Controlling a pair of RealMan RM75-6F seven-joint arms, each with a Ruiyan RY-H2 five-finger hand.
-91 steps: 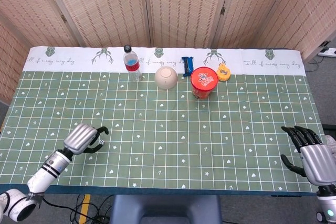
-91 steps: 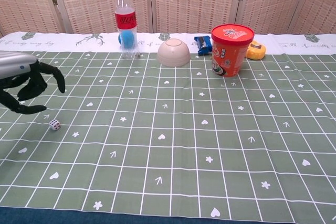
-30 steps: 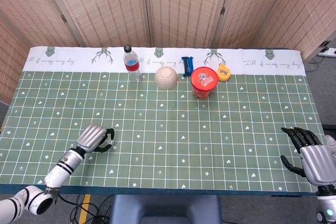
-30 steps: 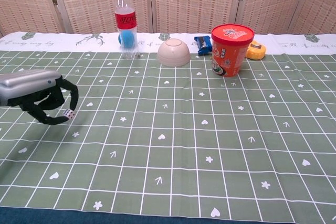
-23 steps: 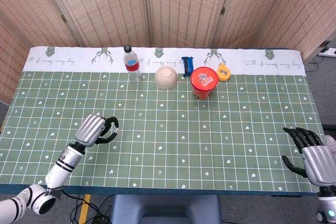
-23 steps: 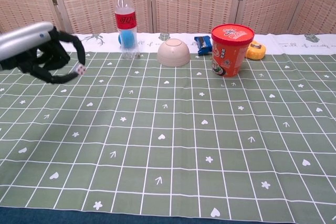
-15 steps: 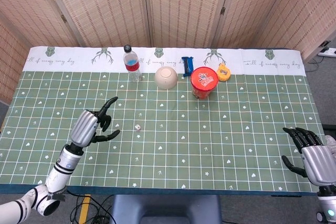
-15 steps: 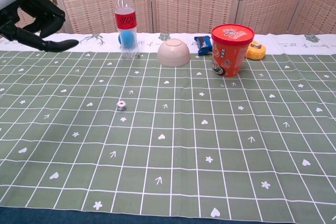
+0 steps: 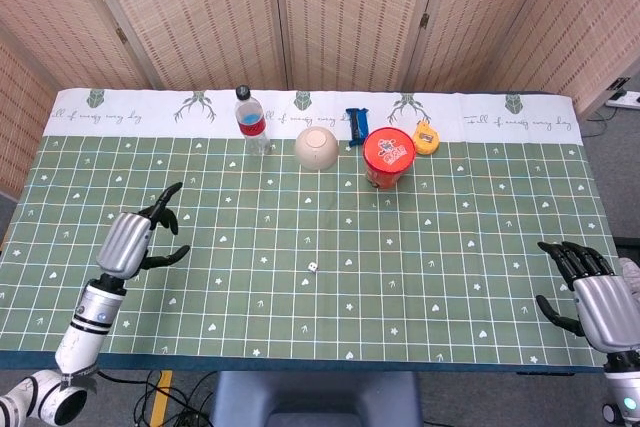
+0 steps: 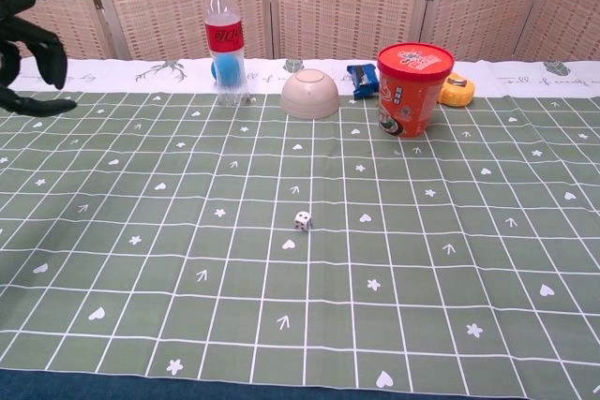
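My left hand (image 9: 128, 240) raised over surface (image 9: 480, 247), fingers spread, holding nothing. Die (image 9: 312, 266) lies loose on surface, well right of left hand, well in front of bowl (image 9: 318, 147) (upturned, pale). My right hand (image 9: 598, 304) at near right edge, fingers apart, nothing in it. Bottle (image 9: 251, 120) just left of bowl; red cup (image 9: 389, 157) right of bowl.

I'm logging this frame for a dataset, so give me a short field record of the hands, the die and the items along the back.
left hand: raised, fingers apart, holding nothing
right hand: at the table's right edge, fingers apart, holding nothing
die: lying alone on the green cloth, mid-table
back row: bottle, upturned bowl, blue packet, red cup, yellow object
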